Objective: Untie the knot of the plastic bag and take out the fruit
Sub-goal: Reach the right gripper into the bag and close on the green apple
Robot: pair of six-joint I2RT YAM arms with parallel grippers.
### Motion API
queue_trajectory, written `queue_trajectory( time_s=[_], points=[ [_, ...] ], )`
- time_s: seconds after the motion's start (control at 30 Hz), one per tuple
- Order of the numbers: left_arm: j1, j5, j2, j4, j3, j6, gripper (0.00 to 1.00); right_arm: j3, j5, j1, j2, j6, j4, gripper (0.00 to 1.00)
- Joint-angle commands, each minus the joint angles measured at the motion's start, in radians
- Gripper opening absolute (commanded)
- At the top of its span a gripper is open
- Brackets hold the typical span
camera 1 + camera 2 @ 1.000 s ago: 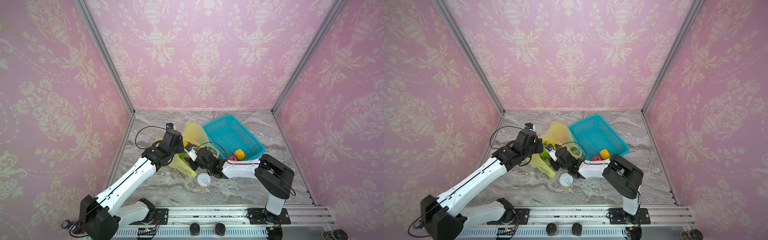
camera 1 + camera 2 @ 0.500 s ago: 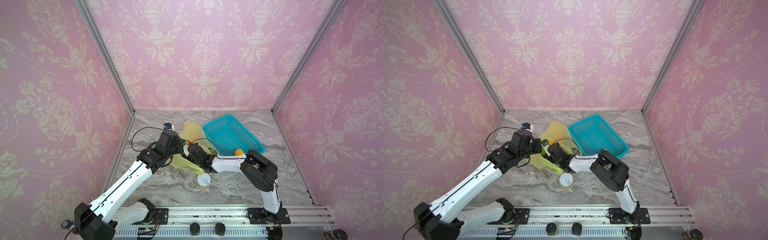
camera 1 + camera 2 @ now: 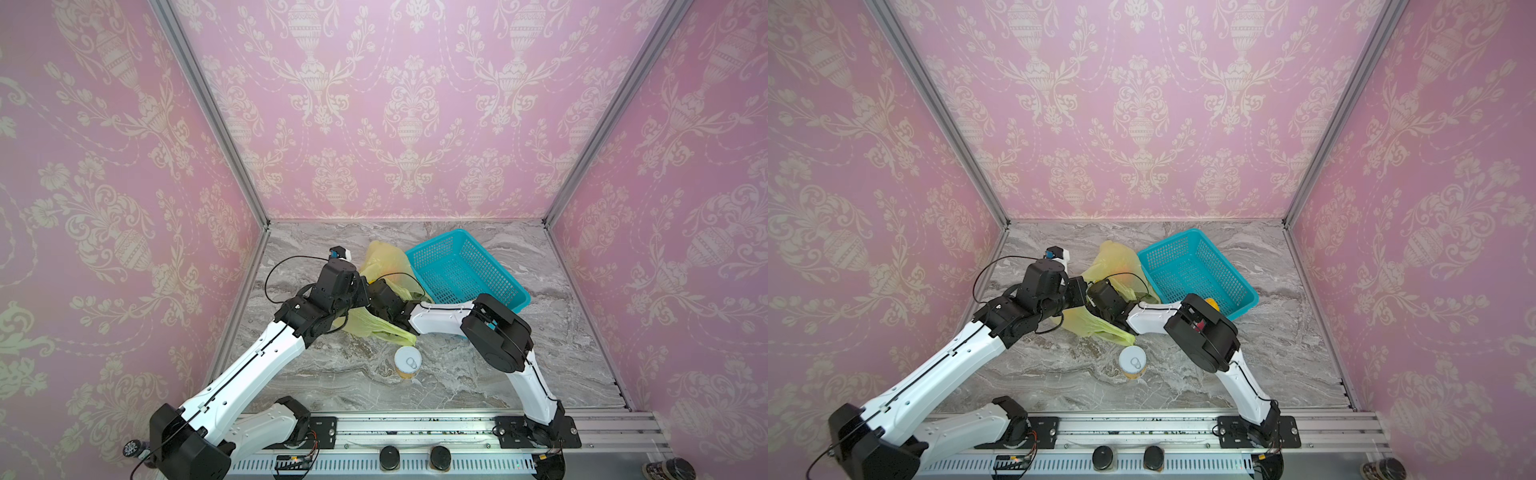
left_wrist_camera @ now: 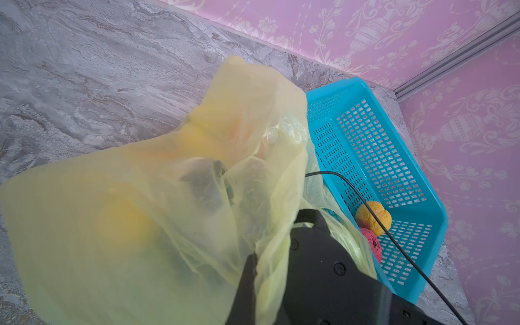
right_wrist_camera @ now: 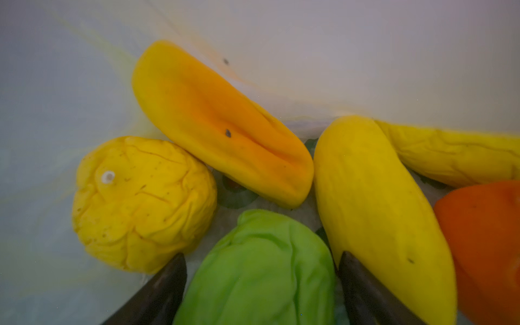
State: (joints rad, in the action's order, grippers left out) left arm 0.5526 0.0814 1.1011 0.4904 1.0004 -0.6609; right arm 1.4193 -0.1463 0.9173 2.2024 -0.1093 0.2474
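R pincer [image 5: 262, 254] moved into bag [image 3: 382, 262], astride green fruit [image 5: 261, 284], wrist-only

Top views: bright, even overhead light, with only faint, soft shadows on the table [image 3: 345, 374]. Wide-angle lens, so the wall rails [image 3: 208, 112] splay outward toward the corners.

Left wrist view: well lit. Plastic bag [image 4: 140, 230] close to the lens, milky and soft; basket [image 4: 416, 180] behind it sharp.

Right wrist view: dim, greyish light filtered through film. Fruit [image 5: 222, 126] fairly sharp mid-frame; green piece [image 5: 261, 267] nearest the lens blurred.
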Motion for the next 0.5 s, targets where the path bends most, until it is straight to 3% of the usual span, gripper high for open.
queue_trajectory(
  time_s=[0.0,0.2,0.4,0.47],
  points=[
    [-0.005,-0.037,-0.015,-0.012,-0.008,-0.024,0.00,0.032,-0.011,-0.007,0.033,-0.018,-0.030,0.86],
    [-0.005,0.002,-0.074,-0.057,-0.058,-0.016,0.00,0.027,-0.026,-0.008,0.033,-0.023,-0.034,0.83],
    [-0.005,0.087,-0.093,-0.047,-0.080,0.031,0.00,0.006,-0.020,-0.008,0.020,-0.034,-0.018,0.65],
    [-0.005,0.152,-0.101,-0.043,-0.105,0.039,0.00,-0.017,-0.011,-0.008,-0.011,-0.038,-0.001,0.52]
  ],
)
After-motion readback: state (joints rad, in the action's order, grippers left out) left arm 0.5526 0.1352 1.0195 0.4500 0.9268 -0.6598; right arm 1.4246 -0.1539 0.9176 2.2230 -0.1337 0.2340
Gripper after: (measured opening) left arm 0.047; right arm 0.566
